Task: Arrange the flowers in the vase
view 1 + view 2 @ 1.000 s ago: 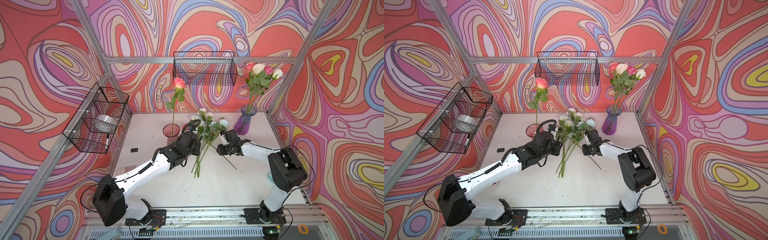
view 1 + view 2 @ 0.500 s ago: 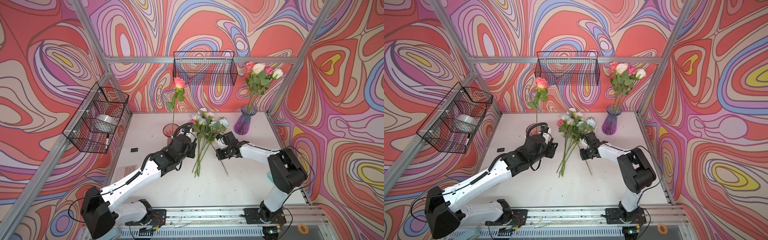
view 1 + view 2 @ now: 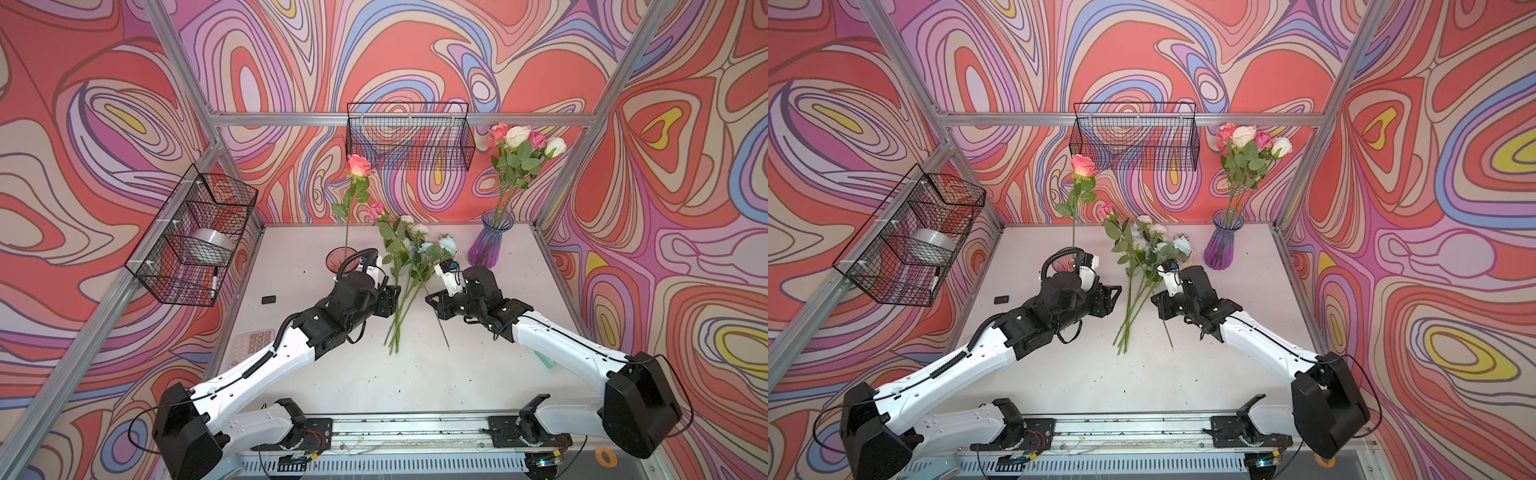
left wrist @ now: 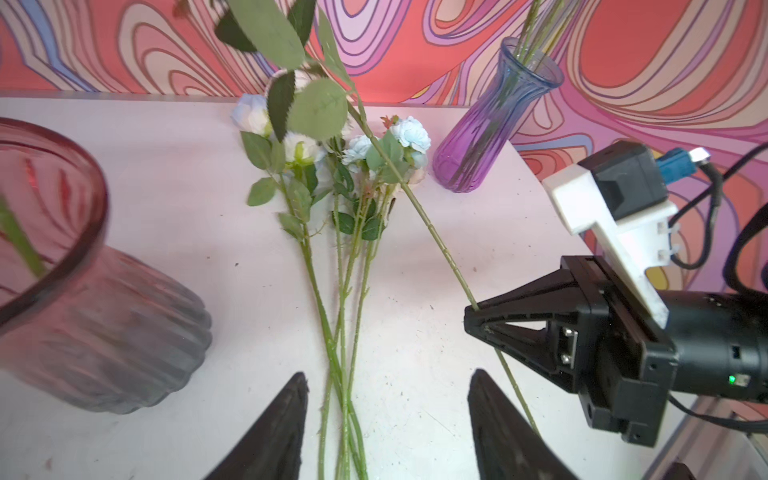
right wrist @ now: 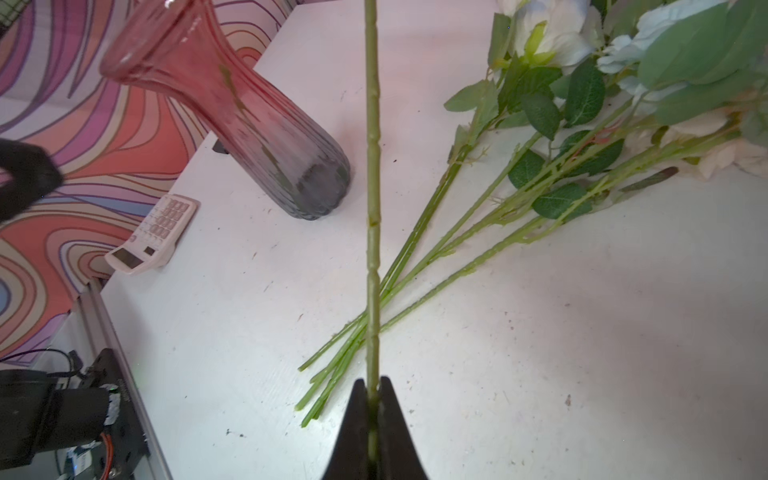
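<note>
Right gripper (image 5: 373, 384) pinched shut on pink rose stem (image 5: 372, 166), aslant above loose flowers (image 3: 409, 266) lying on tabletop (image 3: 415, 382) between red vase (image 5: 249, 124) and purple vase (image 3: 484, 249). Left gripper (image 4: 386, 378) jaws well apart, empty, just beside their stems.

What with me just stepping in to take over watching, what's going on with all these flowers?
Flowers are going into vases. The right gripper is shut on the stem of a pink rose, holding it up at a slant. The left gripper is open at the stems of the bunch lying on the table. The purple vase holds four flowers; the red vase holds one rose.
</note>
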`<state>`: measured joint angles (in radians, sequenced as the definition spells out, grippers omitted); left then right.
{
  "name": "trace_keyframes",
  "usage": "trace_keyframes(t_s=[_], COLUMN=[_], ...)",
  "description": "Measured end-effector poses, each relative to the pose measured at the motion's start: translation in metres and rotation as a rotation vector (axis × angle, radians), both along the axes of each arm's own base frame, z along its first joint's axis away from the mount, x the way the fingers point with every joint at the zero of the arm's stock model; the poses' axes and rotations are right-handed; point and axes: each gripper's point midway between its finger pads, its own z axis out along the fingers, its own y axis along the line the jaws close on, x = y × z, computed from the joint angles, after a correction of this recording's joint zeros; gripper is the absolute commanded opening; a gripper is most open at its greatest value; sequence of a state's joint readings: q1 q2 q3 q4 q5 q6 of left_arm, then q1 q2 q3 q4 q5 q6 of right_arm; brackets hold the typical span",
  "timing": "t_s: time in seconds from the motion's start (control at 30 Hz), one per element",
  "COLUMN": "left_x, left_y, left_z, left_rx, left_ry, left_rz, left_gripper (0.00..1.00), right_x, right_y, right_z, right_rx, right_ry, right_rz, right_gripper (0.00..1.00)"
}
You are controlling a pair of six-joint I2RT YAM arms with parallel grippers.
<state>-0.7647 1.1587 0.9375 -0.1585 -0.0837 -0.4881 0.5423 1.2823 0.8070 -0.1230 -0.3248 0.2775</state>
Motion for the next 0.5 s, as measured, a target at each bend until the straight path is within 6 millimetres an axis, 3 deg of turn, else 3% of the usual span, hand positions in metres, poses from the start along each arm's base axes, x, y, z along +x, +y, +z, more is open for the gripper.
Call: trace_keyframes(t_s=[0.37,0.5], left_x=[0.023,0.022], left_y=[-0.039,-0.059], left_z=[0.014,0.013], left_rx=[-0.317,-0.383], left_ry=[0.042,0.061], left_rz=[-0.137,-0.22], left_gripper=[0.71,0.6], right_x=[-0.04,-0.047], right_y=[0.008,0.008], right_z=[0.038,0.042], right_rx=[0.22,0.256], right_ry=[-0.082,-0.088], right_rz=[0.05,0.062], right_gripper=[0.0,0.0])
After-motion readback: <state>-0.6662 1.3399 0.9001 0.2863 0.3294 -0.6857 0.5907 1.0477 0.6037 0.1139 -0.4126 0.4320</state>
